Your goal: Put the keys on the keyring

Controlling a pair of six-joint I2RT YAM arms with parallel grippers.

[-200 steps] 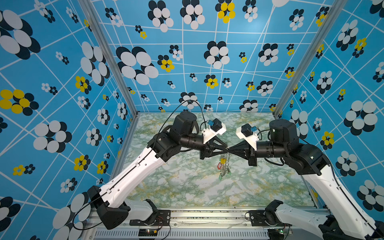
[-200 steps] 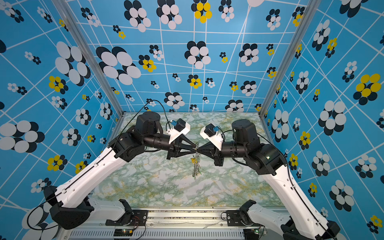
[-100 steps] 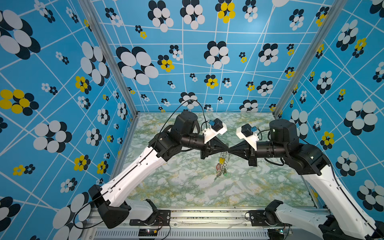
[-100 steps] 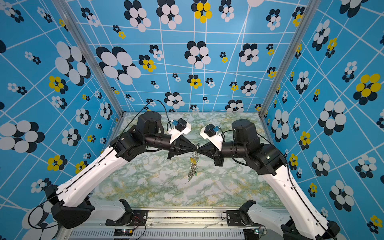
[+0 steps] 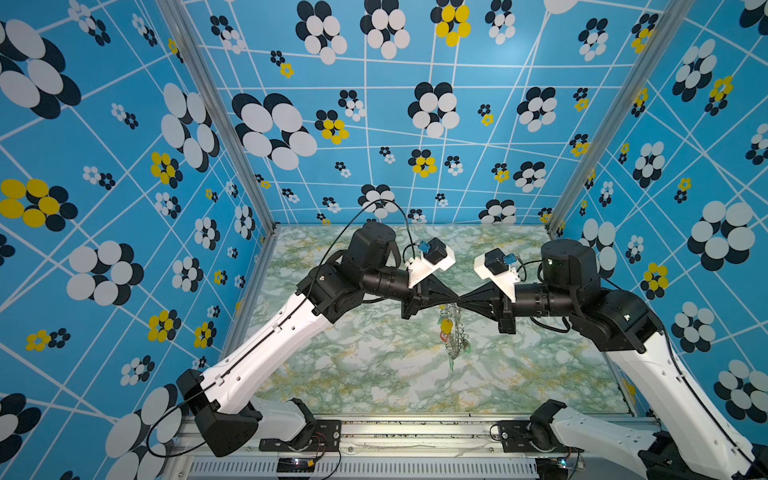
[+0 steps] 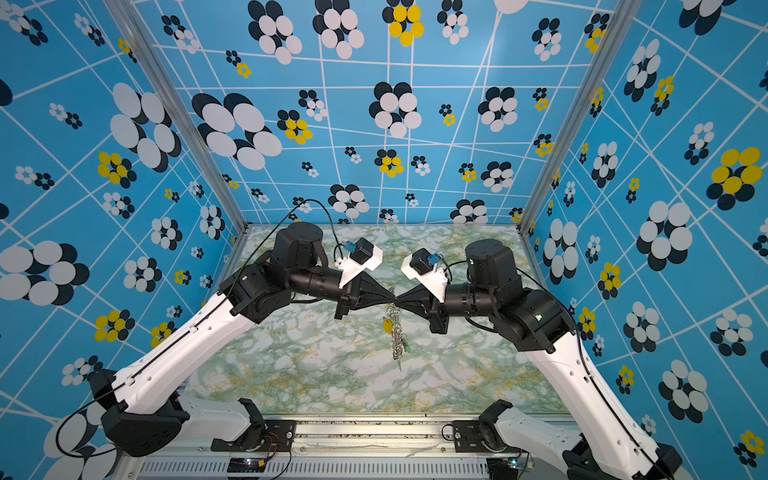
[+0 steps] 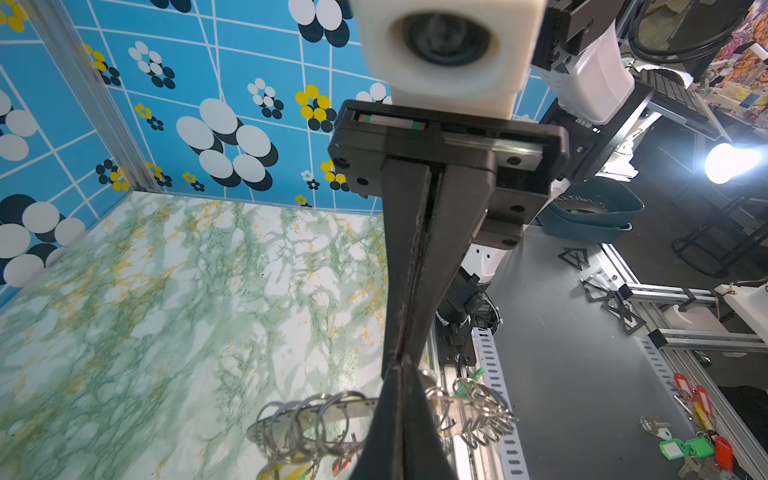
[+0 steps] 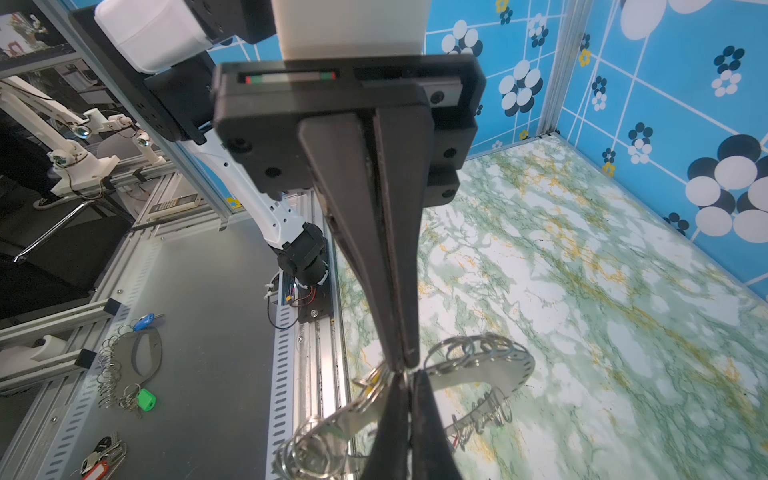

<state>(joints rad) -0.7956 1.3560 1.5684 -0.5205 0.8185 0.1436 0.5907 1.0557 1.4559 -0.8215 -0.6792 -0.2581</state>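
The keyring hangs edge-on over the marbled table, a flat grey metal band fringed with wire loops. Keys with yellow, red and green tags dangle from it. My left gripper and right gripper meet tip to tip at its top, both shut on it. In the left wrist view the band runs behind my left gripper. In the right wrist view the keyring curves behind my right gripper, with a wire loop pinched at the tips.
Blue flowered walls enclose the table on three sides. Outside the cell, on the grey bench, lie loose keys with green and red tags, a second ring of loops with a green tag and a blue bin.
My left gripper has closed at the top of the keyring, against the right gripper's tips. The hanging keys swung a little left and back. The right arm has stayed put.
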